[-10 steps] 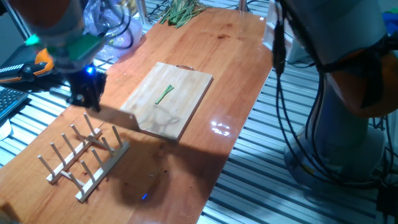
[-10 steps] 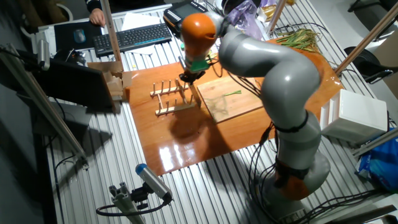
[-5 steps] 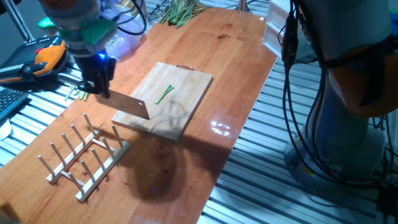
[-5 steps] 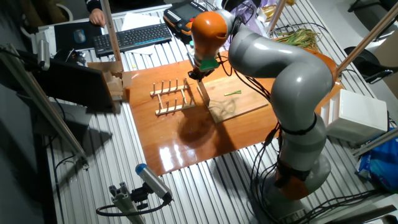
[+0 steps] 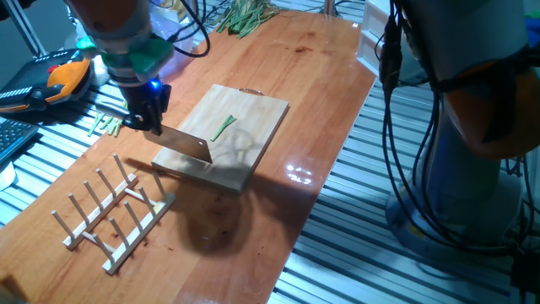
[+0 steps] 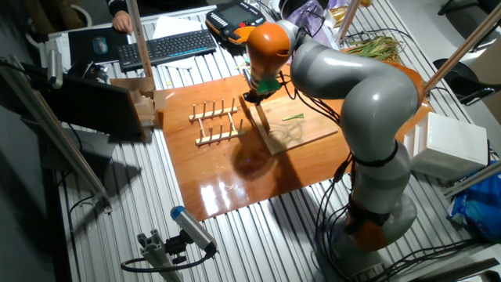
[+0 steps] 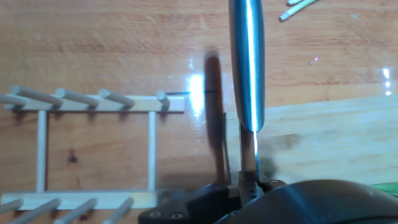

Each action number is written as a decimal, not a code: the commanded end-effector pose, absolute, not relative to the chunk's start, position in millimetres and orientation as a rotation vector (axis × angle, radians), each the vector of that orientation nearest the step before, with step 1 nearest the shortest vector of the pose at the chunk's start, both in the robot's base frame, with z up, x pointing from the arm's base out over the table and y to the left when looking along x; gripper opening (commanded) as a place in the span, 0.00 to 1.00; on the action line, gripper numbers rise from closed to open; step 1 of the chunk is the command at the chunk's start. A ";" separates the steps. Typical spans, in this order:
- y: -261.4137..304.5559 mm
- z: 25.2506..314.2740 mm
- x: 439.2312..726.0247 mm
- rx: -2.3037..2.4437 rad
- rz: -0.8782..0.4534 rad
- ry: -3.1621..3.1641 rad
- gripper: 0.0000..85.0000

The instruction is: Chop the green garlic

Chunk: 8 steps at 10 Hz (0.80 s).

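Note:
The green garlic (image 5: pixel 223 127) is one thin bright-green forked stalk lying on the wooden cutting board (image 5: pixel 253 114); it also shows in the other fixed view (image 6: pixel 293 117). My gripper (image 5: pixel 148 116) is shut on the handle of a knife (image 5: pixel 185 146). The flat steel blade hangs over the board's near left corner, short of the stalk. In the hand view the knife's handle (image 7: pixel 246 62) runs upward from my gripper (image 7: pixel 249 182), over the board's edge (image 7: pixel 323 134).
A wooden peg rack (image 5: pixel 110 211) stands on the table just in front of the board. Pale stalk sticks (image 5: pixel 103 127) lie left of the gripper. A bunch of leafy greens (image 5: pixel 245 15) lies at the far end. A keyboard (image 6: pixel 164 47) sits beyond the table.
My gripper has carried the knife away from the peg rack, toward the cutting board. The blade now reaches over the board's corner. The garlic has not moved.

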<state>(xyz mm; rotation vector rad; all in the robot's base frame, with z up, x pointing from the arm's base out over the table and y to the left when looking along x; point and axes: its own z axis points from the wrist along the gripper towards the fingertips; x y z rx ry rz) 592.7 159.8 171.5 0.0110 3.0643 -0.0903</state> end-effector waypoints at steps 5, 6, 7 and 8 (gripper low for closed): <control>164.6 172.7 595.1 0.065 -0.071 3.200 0.00; 164.6 172.7 595.1 0.093 -0.113 3.226 0.00; 164.6 172.7 595.1 0.158 -0.103 3.235 0.00; 164.6 172.7 595.1 0.175 -0.118 3.227 0.00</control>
